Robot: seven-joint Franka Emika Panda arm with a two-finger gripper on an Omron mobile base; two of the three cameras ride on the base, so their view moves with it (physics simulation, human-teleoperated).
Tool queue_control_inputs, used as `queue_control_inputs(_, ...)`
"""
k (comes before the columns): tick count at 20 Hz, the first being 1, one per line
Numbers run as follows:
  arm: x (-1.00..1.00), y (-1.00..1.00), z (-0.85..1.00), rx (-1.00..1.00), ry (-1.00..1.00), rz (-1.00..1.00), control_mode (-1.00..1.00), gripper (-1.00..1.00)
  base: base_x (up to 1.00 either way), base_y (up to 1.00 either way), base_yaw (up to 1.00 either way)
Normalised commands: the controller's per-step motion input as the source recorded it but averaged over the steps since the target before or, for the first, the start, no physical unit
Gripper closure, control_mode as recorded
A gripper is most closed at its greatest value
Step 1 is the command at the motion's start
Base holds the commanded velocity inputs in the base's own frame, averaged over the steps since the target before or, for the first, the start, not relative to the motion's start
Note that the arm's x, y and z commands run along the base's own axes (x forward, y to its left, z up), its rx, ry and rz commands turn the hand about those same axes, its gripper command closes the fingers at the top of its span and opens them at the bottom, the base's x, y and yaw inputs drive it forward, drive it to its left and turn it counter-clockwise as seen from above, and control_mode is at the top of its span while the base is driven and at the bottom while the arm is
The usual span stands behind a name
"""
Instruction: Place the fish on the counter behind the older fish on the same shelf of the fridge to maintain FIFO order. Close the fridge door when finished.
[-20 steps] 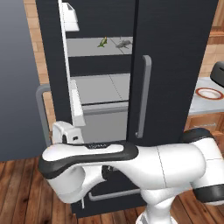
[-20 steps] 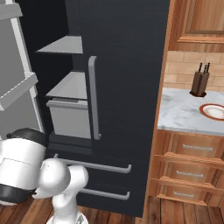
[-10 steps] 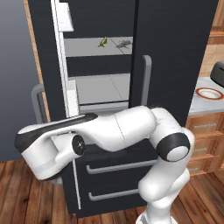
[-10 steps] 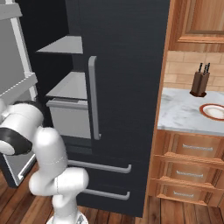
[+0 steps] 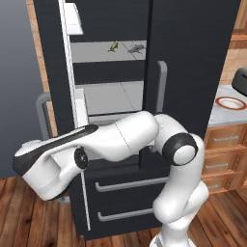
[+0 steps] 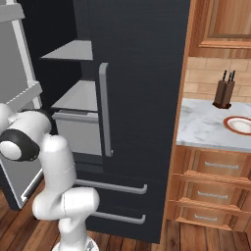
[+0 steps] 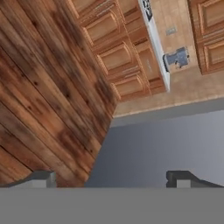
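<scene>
Up on the shelf (image 5: 99, 49) in the left base view, the fish (image 5: 114, 46), greenish-yellow, lies just left of the older fish (image 5: 136, 47), grey, the two near each other but apart. Whether the green one sits further back than the grey one is too small to tell from this angle. Left door (image 5: 67, 91) of the fridge (image 5: 193, 58) stands open, edge-on toward the camera; right door is shut. Arm swings low and left, wrist down past the open door's edge near the wood floor (image 5: 19, 212).

Right base view: fridge right door shut with its grey bar handle (image 6: 104, 110), shelves visible through the open left side, open door panel (image 6: 19, 98) at far left. Counter (image 6: 211, 125) to the right carries a knife block (image 6: 224, 90) and a plate (image 6: 240, 124).

Hand view: gripper (image 7: 111, 178) points at floor planks and a grey wall panel, with wooden cabinets (image 7: 127, 57) beyond. Fingertips sit wide apart, nothing between them.

Judgement: fish is tiny, light, probably slick and rigid; best pinched across the mid-body, not the tail. The remaining step looks like pushing the door closed, so no grasp is needed.
</scene>
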Motion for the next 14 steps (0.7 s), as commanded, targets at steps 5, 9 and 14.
queue_control_inputs(5, -0.30, -0.14, -0.32, -0.01, -0.15, -0.52, -1.00, -1.00, 0.00, 0.00, 0.00)
queue_control_inputs(9, -0.27, -0.47, -0.12, 0.00, -0.09, -0.56, -1.00, -1.00, 0.00, 0.00, 0.00)
queue_control_inputs(14, -0.24, -0.55, 0.00, 0.00, -0.09, -0.56, -1.00, -1.00, 0.00, 0.00, 0.00)
